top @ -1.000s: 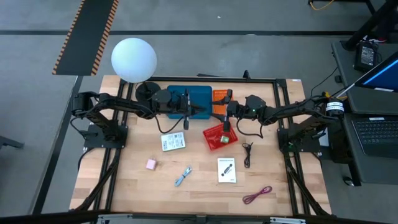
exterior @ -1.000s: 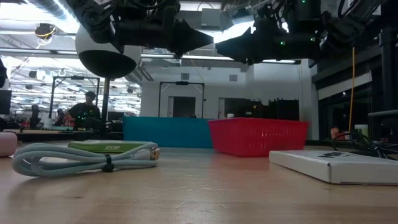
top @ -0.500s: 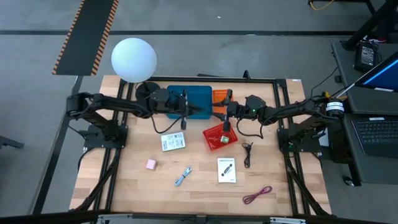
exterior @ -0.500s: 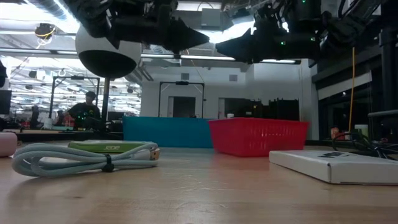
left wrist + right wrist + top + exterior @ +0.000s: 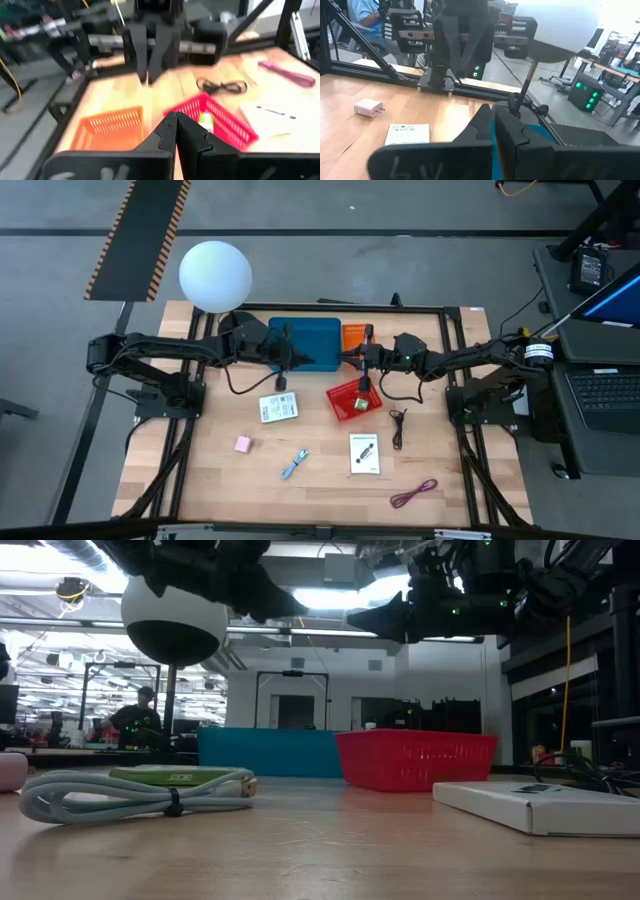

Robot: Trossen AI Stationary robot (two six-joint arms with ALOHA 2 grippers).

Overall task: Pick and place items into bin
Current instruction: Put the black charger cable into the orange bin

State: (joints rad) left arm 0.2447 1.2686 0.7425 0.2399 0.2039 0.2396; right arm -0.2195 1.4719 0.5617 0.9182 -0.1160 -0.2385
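Peering into the red basket (image 5: 227,122), the left wrist view shows a blurred green piece (image 5: 205,120); both grippers' fingers (image 5: 167,132) (image 5: 490,122) are closed, empty.

You have two dark, near-black arms, the left arm (image 5: 170,350) and the right arm (image 5: 470,358), each built of slim jointed segments. A black cable (image 5: 235,383) loops off the left one. The right one shows small green lights (image 5: 455,608) and a white-ringed joint (image 5: 540,353). Each ends in tapered black fingers (image 5: 170,135).
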